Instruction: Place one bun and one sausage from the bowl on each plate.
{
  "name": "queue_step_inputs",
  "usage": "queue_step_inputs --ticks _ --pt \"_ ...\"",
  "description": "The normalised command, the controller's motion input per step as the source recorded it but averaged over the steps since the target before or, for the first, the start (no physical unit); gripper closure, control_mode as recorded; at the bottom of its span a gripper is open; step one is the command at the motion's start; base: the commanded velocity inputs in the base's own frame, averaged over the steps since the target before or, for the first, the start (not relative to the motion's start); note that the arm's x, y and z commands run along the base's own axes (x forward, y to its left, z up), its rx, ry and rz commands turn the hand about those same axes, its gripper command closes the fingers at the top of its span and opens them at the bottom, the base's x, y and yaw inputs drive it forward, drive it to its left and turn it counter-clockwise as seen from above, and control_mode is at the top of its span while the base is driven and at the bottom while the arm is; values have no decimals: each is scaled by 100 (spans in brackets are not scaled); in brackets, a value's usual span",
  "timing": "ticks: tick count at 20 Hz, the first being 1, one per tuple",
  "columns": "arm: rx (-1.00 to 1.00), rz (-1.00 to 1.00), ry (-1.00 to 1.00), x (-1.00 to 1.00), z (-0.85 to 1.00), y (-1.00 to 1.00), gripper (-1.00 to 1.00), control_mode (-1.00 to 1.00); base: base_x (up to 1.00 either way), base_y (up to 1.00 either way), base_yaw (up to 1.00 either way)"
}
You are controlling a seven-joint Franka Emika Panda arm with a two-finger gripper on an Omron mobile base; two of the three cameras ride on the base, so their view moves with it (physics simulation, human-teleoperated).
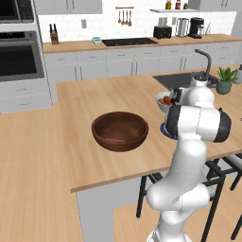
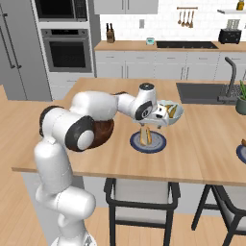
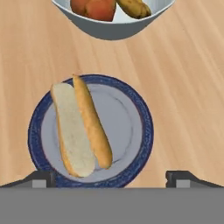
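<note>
**Bun on near plate, hand above it**

With the arm stretched over the light wooden island counter (image 1: 94, 156), the large dark reddish-brown wooden bowl (image 1: 119, 131) sits well off to the hand's side, behind the forearm in the right base view. Directly below the two-finger gripper (image 3: 112, 177) lies a flat round plate with dark blue rim and grey-blue centre (image 3: 127, 127). Just beyond the plate is a smaller pale bowl of colourful fruit (image 3: 111, 29). A split tan hot-dog bun (image 3: 81, 127) rests on the plate's left half. Fingers spread wide, nothing between them. Second blue plate (image 2: 241, 153) far right at the counter edge.
</note>
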Motion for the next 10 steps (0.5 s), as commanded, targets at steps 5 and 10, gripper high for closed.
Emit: queue_step_inputs --ticks 5,10 --pt "1 8 -13 -91 100 88 -100 -100 0 0 0" --pt "0 27 0 -41 97 100 -100 -100 0 0 0"
